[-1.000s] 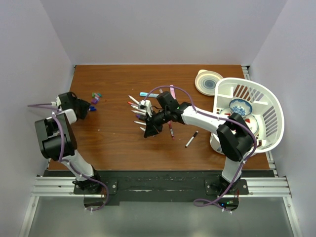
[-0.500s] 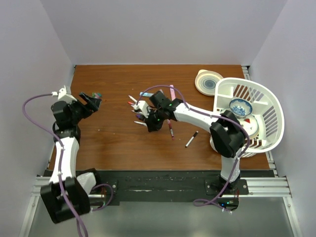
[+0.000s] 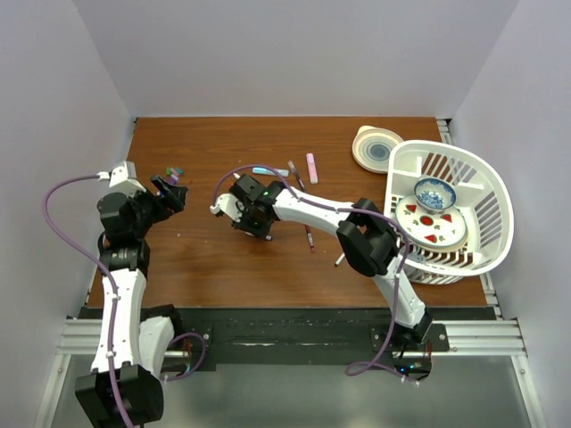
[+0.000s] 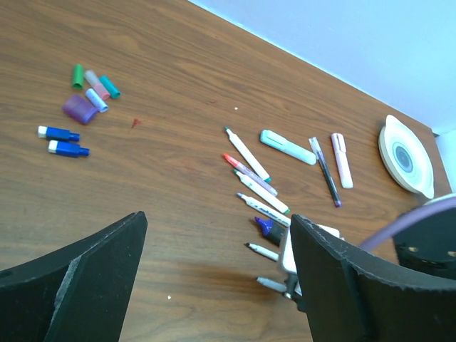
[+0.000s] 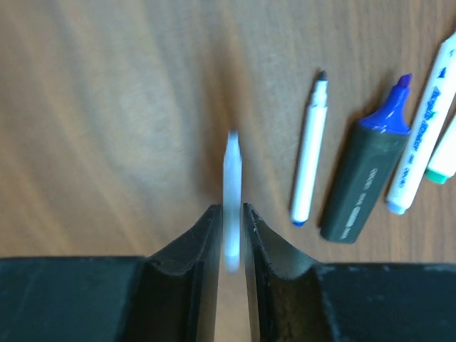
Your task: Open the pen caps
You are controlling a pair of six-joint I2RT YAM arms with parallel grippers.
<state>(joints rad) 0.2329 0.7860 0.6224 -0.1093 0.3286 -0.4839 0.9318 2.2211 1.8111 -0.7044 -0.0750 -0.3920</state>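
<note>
Right wrist view: right end effector point(image 5: 229, 214) clamped on a blurred white pen point(image 5: 232, 167), best lowered flat onto desk point(image 5: 100, 107) at frame left before release; left end effector point(image 4: 217, 228) gapes apart.

**Materials and finishes on view**

Wood: table point(image 3: 205, 259), brown grain, smooth, low satin sheen.
Coloured plastic: pen caps point(image 4: 91, 91), smooth; the purple one looks translucent.
Black matt plastic: fingers point(image 4: 356, 285) of the left gripper point(image 4: 217, 221) and right gripper point(image 5: 228, 208), finely ridged along one edge.
White plastic: basket point(image 3: 496, 192), smooth; white pen barrel point(image 5: 232, 178), too blurred to judge its finish.
Dark grey plastic: highlighter point(image 5: 354, 192), slight gloss.
Purple sheath: cable point(image 4: 406, 224), smooth.
Grey metal: rail point(image 3: 491, 339), dull.
</note>
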